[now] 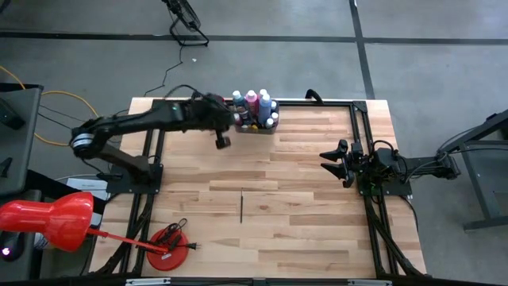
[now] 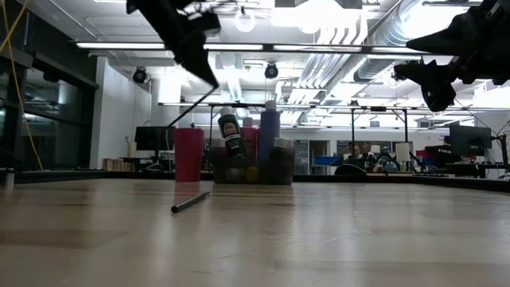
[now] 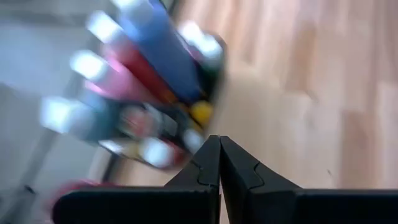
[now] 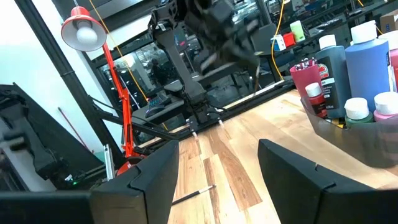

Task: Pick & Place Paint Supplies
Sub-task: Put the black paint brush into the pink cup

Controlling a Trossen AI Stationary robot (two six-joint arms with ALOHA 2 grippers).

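The left hand (image 1: 223,141) hangs above the far part of the bench (image 1: 302,230), just left of and slightly nearer than the tray (image 1: 255,127) at the far edge. Its fingers (image 3: 214,163) are pressed flat together. In the low view a thin dark brush (image 2: 190,106) slants down from this hand toward the pink cup (image 2: 189,155), so the hand seems clenched on the brush's upper end, though the wrist view does not show the brush itself.

The tray holds the paint bottles (image 1: 255,103) standing upright and packed close: a tall blue one (image 4: 368,61), a dark one (image 4: 330,67), pink and red ones, and smaller white-capped ones (image 4: 357,109). The pink cup stands just left of the tray in the low view, touching or nearly touching it; I cannot tell which.

A second brush (image 1: 240,203) lies flat and alone on the bare wood near the bench's middle, well apart from the tray and from both hands.

The right hand (image 1: 336,161) waits at the right side of the bench, raised off the surface, its fingers (image 4: 158,171) spread wide and grasping nothing.

A red lamp (image 1: 48,222) sits at the near left corner.
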